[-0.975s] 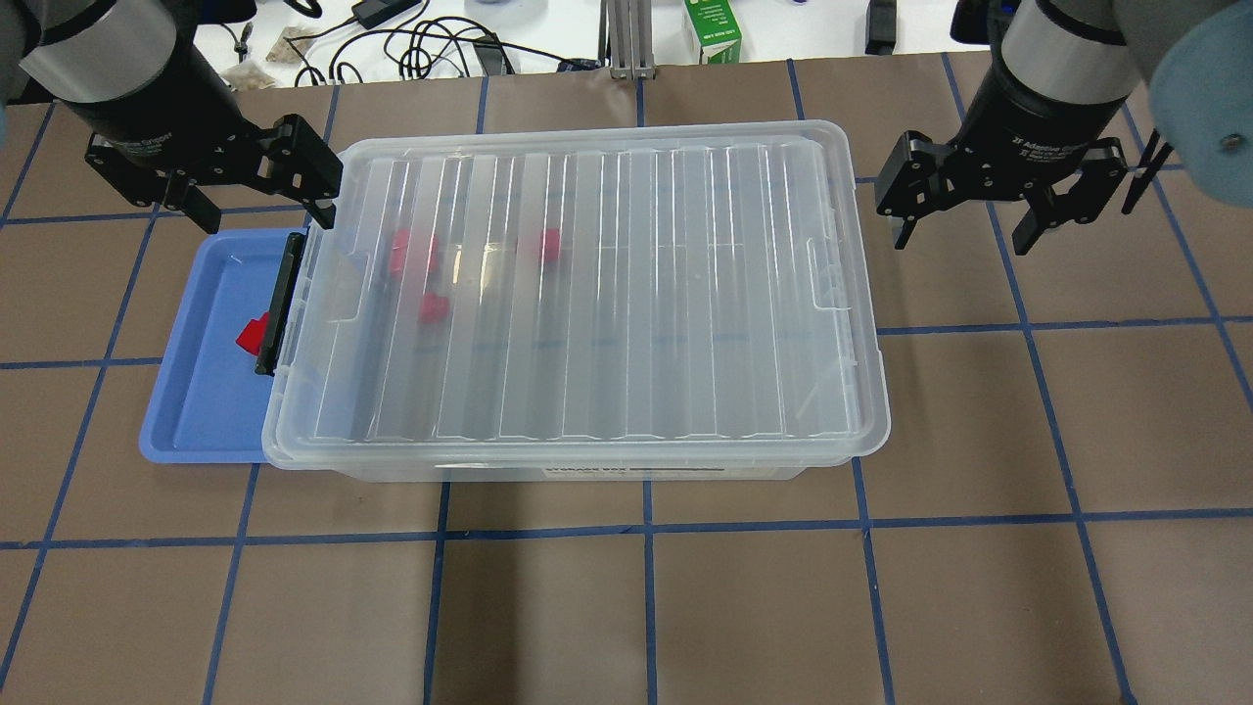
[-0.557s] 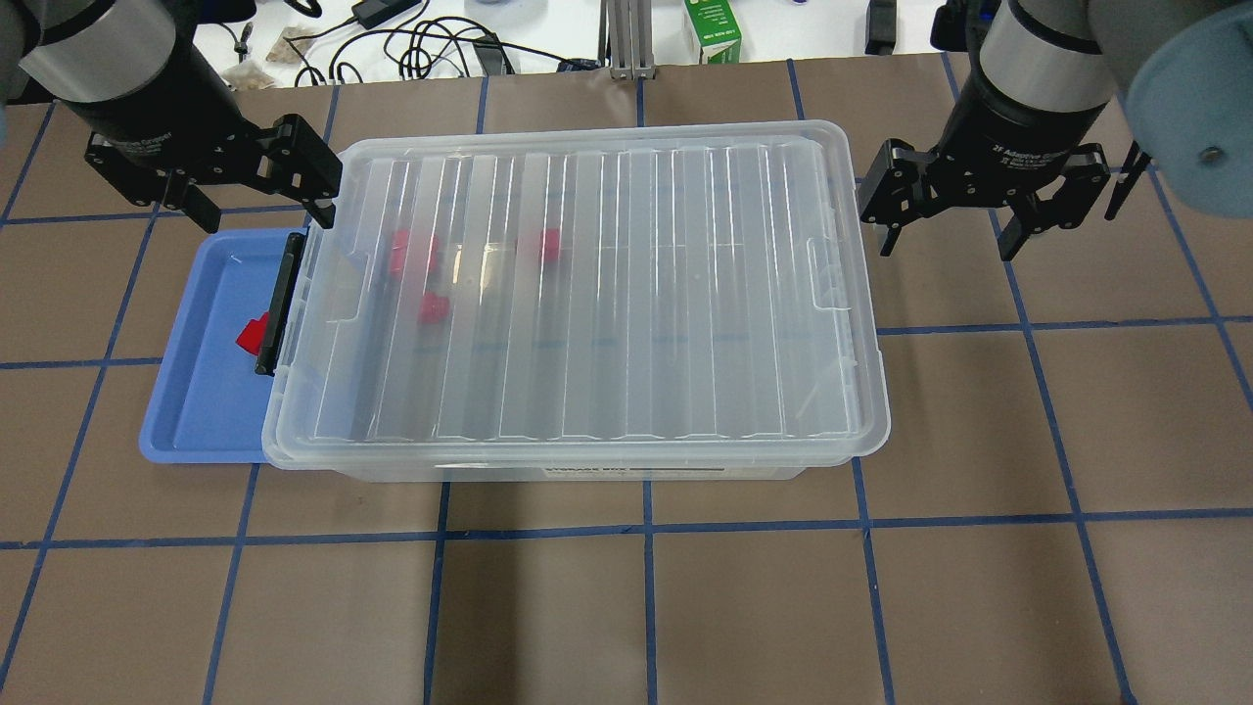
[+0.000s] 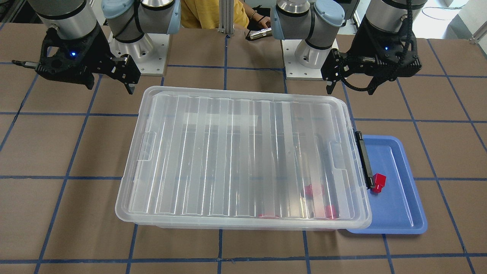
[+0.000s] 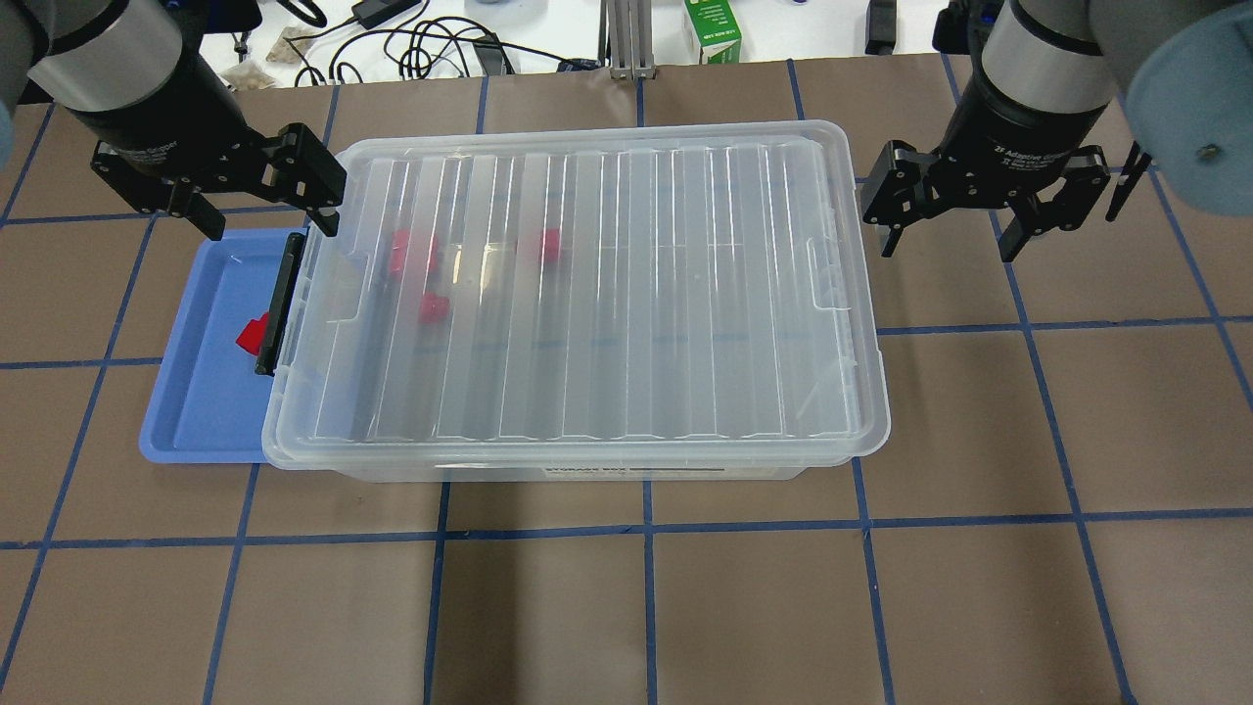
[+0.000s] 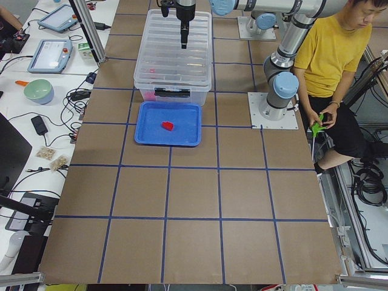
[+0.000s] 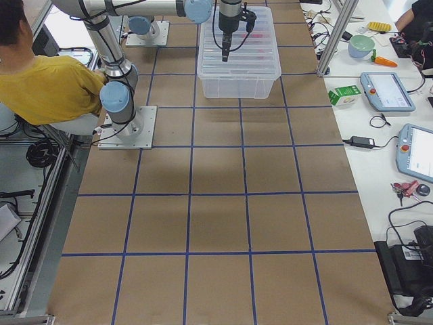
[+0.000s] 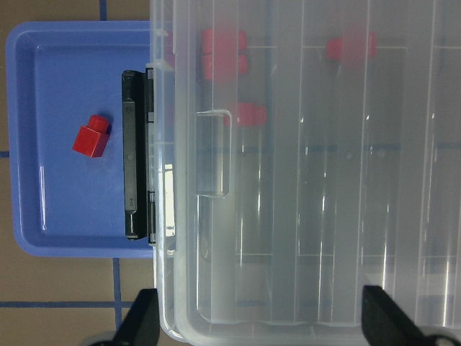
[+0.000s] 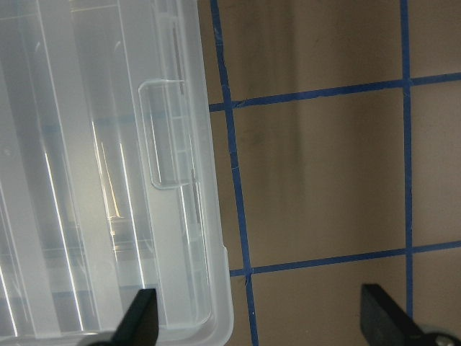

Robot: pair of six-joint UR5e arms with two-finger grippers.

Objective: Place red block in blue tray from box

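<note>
- Right, nearest the overhead cam: the table (image 4: 646, 607), brown paper w/ a blue tape grid.
- Next up, the box (image 4: 607, 294). It's a big clear bin w/ the ribbed lid on, long side facing us.
- At the box's left end the black latch (image 4: 279, 304) stands upright against the wall.
- The blue tray (image 4: 196, 392) sits flat on the table, hard against that latch end. The lid's rim overhangs its edge, so I can't tell if they touch.
- The red block (image 4: 253, 336) lies on the tray floor just beside the latch. The left wrist cam shows a thin gap between the two.
- Under the lid, toward the latch end and the far wall: three red blurs (image 4: 432, 308), all inside the box and fuzzy thru the ribs.
- Further back, the left gripper (image 4: 262, 223) hovers above the box's latch corner. Its fingers are spread wide w/ nothing between them, and its wrist cam looks straight down on tray and lid.
- On the opp. side, the right gripper (image 4: 948, 240) hangs just off the box's right end, over bare paper. Its fingers are spread apart too, and empty.
- Farthest out, past the table edge: a green carton (image 4: 713, 29) and a tangle of black cables (image 4: 431, 44).
</note>
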